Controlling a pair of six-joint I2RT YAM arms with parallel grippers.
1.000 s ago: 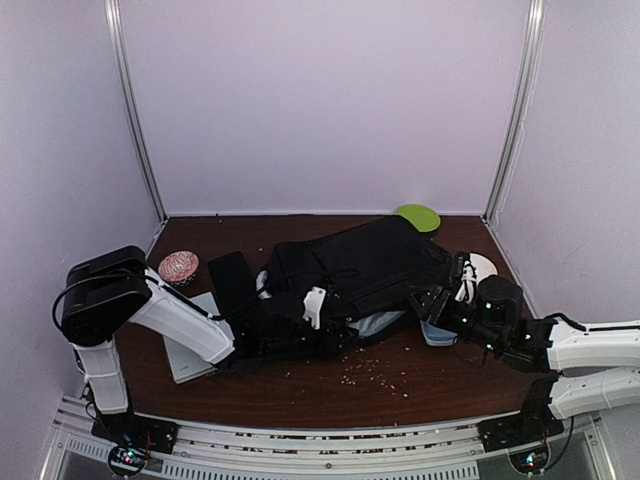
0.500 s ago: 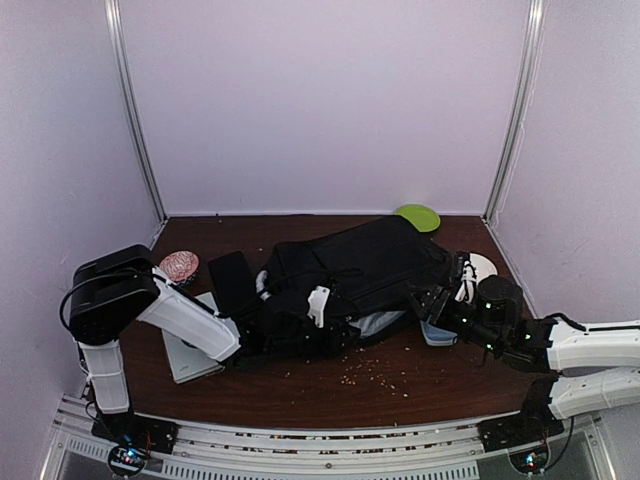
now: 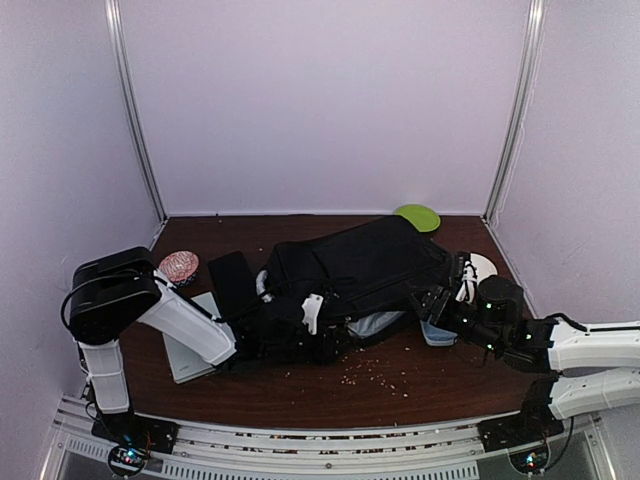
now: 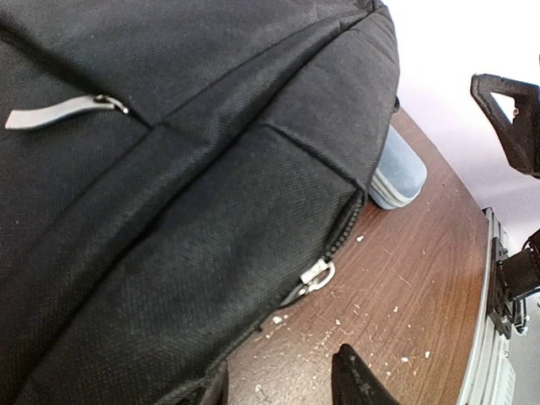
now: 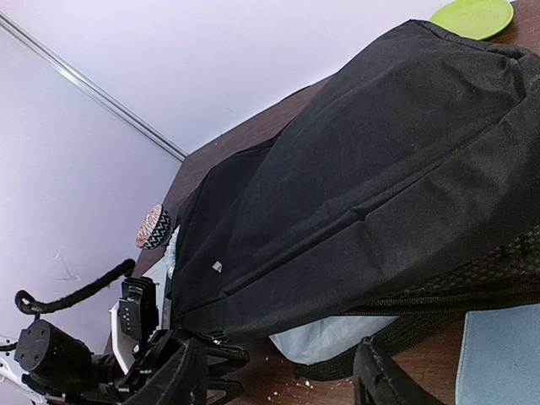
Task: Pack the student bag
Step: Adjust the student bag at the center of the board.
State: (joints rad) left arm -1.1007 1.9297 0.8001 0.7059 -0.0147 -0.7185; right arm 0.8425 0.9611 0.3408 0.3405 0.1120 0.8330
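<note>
The student bag (image 3: 360, 262), a large black backpack, lies flat in the middle of the table. My left gripper (image 3: 328, 340) is low at its near-left edge. In the left wrist view the left gripper (image 4: 283, 388) is open over bare table, just short of the bag's (image 4: 169, 219) zip and its metal zip pull (image 4: 316, 276). My right gripper (image 3: 420, 303) is at the bag's right end. Seen from the right wrist, the right gripper (image 5: 278, 384) is open, facing the bag (image 5: 354, 177), with a pale blue thing (image 5: 337, 333) showing under the bag's edge.
A green plate (image 3: 417, 216) sits at the back right and a patterned bowl (image 3: 178, 266) at the left. A black notebook (image 3: 230, 283) and a flat white slab (image 3: 185, 352) lie by the left arm. A light-blue case (image 4: 396, 173) is by the bag's right end. Crumbs (image 3: 375, 372) dot the table's front.
My left gripper has lowered slightly at the bag's near edge and its jaws have widened a little. The right arm has not moved.
</note>
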